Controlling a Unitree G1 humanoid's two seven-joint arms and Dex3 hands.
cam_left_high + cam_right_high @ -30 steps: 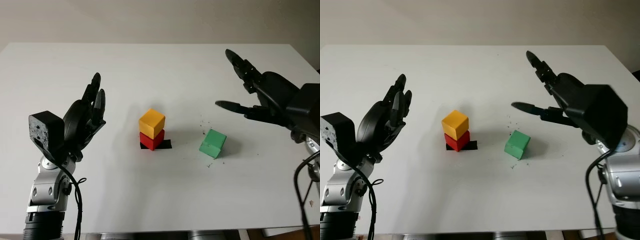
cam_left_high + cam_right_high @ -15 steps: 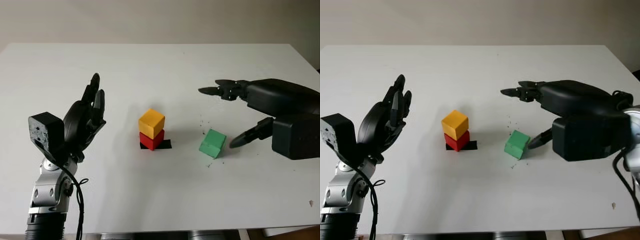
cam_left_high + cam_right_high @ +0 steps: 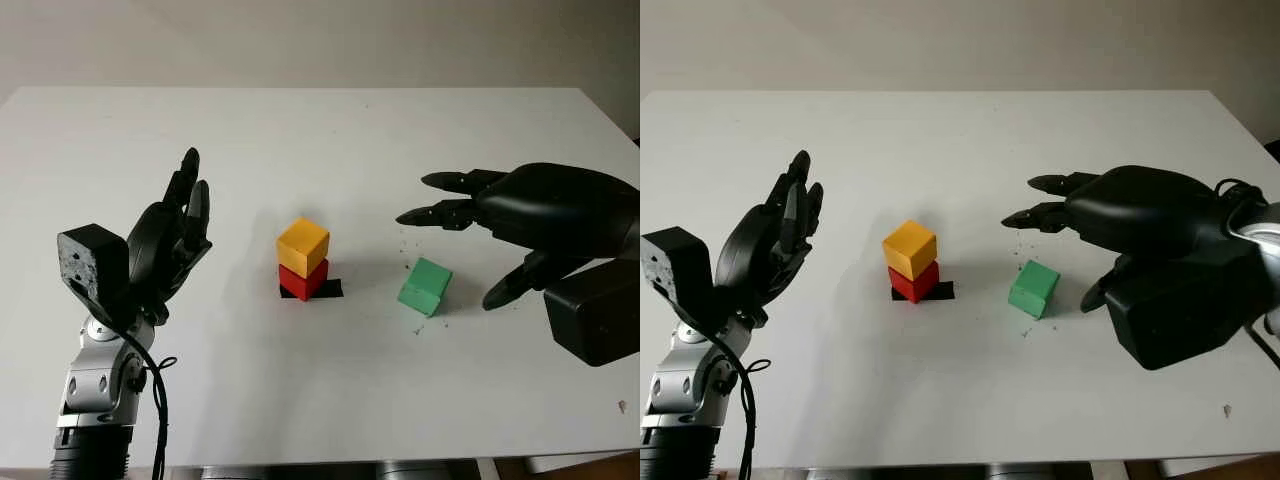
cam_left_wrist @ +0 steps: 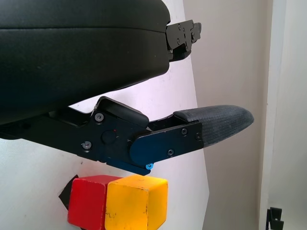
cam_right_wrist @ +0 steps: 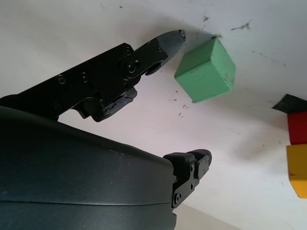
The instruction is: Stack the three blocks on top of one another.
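On the white tabletop [image 3: 320, 400] a yellow block [image 3: 303, 243] sits on top of a red block [image 3: 303, 280], the yellow one turned a little against the red one beneath it. The red block stands on a small black patch [image 3: 331, 289] that shows at its base on the right. The green block [image 3: 425, 286] lies by itself to the right of this pair, apart from it, turned at an angle and flat on the surface; a scatter of dark specks [image 3: 405, 245] marks the tabletop just behind and around it.

The right hand [image 3: 470, 235] hovers over the green block from the right side, open and holding nothing. Two fingers [image 3: 440, 215] reach out beyond the far side of the block, and the thumb [image 3: 510, 288] comes down on its near right side (close to the block, but with a gap visible between the tip and the green face in the right wrist view). The block therefore lies between the thumb and the other fingers without being touched.

The left hand [image 3: 170, 235] is raised at the left of the tabletop, well apart from the stacked pair, open and holding nothing, its palm turned toward the blocks. In the left wrist view the yellow and red blocks appear beyond one of its fingers [image 4: 211, 127].
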